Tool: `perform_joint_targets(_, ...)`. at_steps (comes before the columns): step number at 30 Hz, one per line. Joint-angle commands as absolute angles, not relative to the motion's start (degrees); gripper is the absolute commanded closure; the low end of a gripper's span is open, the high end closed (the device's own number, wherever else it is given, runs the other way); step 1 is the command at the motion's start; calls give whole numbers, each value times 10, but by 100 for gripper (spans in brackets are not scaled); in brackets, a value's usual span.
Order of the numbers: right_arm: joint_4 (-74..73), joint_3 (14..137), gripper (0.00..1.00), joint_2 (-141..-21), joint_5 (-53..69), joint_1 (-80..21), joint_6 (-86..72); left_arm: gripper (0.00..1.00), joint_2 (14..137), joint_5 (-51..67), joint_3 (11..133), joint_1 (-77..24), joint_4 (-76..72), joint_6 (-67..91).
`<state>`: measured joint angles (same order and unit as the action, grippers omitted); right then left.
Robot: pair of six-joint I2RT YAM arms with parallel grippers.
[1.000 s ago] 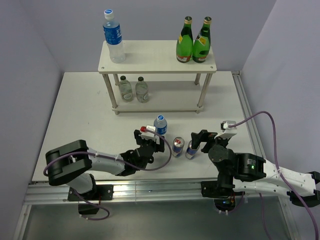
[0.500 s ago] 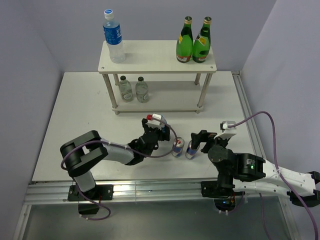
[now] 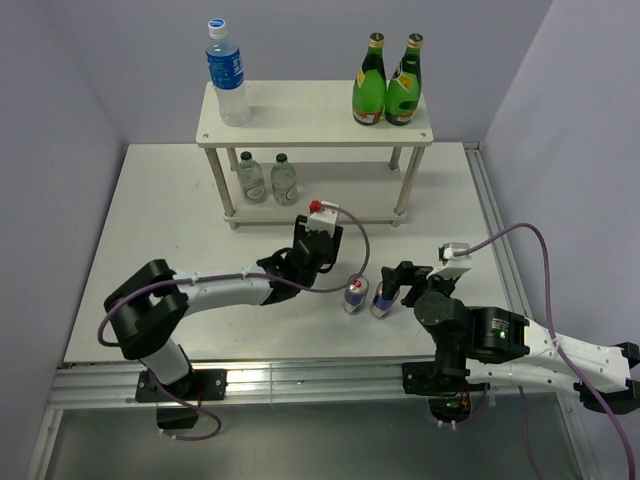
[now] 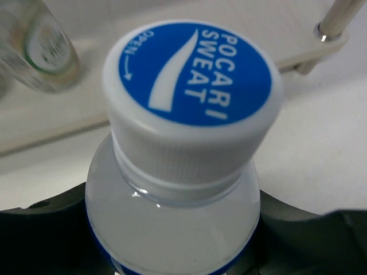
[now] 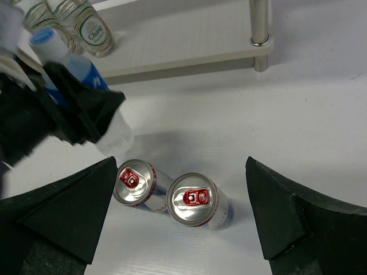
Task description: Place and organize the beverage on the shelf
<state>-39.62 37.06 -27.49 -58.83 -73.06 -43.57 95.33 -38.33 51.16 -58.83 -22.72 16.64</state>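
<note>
Right end effector [image 5: 182, 164] spread wide — two upright cans [image 5: 195, 199] abreast — bottle [image 5: 116, 134] beyond.

The shelf [image 3: 315, 115] stood at the upper middle of the bench [image 3: 160, 220]. On its top board, a bottle [image 3: 227, 72] stood at the left end and two tall bottles [image 3: 369, 90] at the right end. Two small bottles [image 3: 252, 180] stood on the lower board, towards the left. Two cans [image 3: 355, 296] stood side by side lower down, near frame centre. Just to their upper left, a capped bottle [image 4: 192, 86] sat between the left jaws.
</note>
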Motion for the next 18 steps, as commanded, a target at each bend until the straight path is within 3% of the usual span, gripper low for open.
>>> perform_joint_targets(1,-382,368,0,-272,-599,-736,-436,100,846,-435,654,-579,-131,126)
perform_joint_targets(11,-380,359,0,-259,-601,-736,-438,100,878,-393,1041,-494,98,43)
perform_joint_targets(18,-380,358,0,-260,-604,-736,-441,100,936,-352,1174,-430,142,32)
